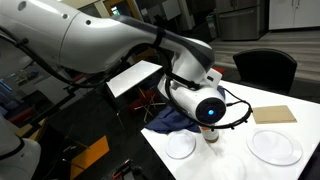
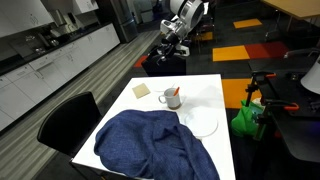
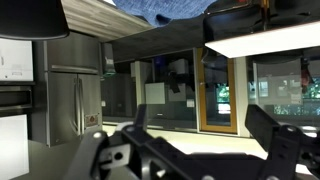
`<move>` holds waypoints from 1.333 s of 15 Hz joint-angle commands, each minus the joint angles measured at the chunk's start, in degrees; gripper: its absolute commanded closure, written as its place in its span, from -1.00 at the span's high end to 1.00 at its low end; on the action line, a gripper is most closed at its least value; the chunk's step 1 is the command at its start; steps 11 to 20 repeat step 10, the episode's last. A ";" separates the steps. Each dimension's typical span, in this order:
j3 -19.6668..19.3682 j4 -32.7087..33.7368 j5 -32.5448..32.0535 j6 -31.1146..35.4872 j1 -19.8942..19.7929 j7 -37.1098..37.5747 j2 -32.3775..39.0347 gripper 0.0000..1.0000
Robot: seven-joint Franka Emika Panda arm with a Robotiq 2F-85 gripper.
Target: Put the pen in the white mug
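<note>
Fingers (image 3: pixel 283 148) spread wide, gripping nothing, high above the counter (image 2: pixel 207 88). Orange-red pen (image 2: pixel 177 93) leaning inside white mug (image 2: pixel 170 101), well apart from and below fingers.

Nothing here can be read: no word, brand or number comes out clearly in any view. The pale panel (image 3: pixel 12 62) at the left edge of the wrist view shows a few faint dark marks, too small and blurred to make out.
</note>
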 commanded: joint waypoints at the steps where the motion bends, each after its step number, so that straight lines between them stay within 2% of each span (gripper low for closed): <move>1: -0.33 -4.21 0.11 -0.43 0.94 0.13 -7.16 1.00; 4: -0.36 -4.39 -1.32 -0.87 1.27 1.72 -9.56 1.00; 5: -0.38 -2.17 -0.37 -0.15 1.12 0.66 -6.41 1.00; 20: -0.34 -2.98 -0.79 -0.13 1.27 0.83 -7.84 1.00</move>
